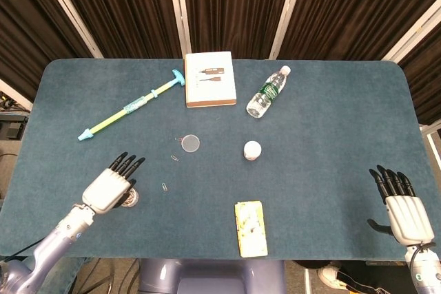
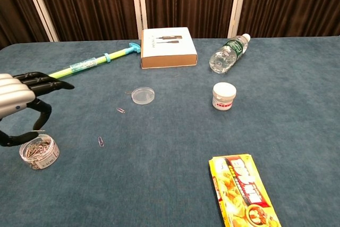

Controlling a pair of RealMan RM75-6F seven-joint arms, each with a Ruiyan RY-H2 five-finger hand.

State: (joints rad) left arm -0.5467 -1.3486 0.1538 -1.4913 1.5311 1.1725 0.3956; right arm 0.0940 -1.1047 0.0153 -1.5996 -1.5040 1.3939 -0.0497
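Note:
My left hand (image 1: 109, 185) (image 2: 18, 99) hovers over the near left of the table, thumb and index finger bent together, holding a paper clip. Right under its thumb stands a small clear tub of paper clips (image 2: 39, 151) (image 1: 129, 198), partly covered by the hand in the head view. The tub's clear lid (image 1: 191, 143) (image 2: 143, 95) lies further in, with loose paper clips (image 1: 165, 186) (image 2: 101, 141) around it. My right hand (image 1: 402, 206) is at the near right edge, fingers spread, empty, and seen only in the head view.
A white box (image 1: 209, 78), a lying water bottle (image 1: 267, 91) and a green-yellow stick tool (image 1: 131, 105) are at the back. A small white jar (image 1: 252, 150) stands mid-table. A yellow snack packet (image 1: 251, 228) lies at the front edge.

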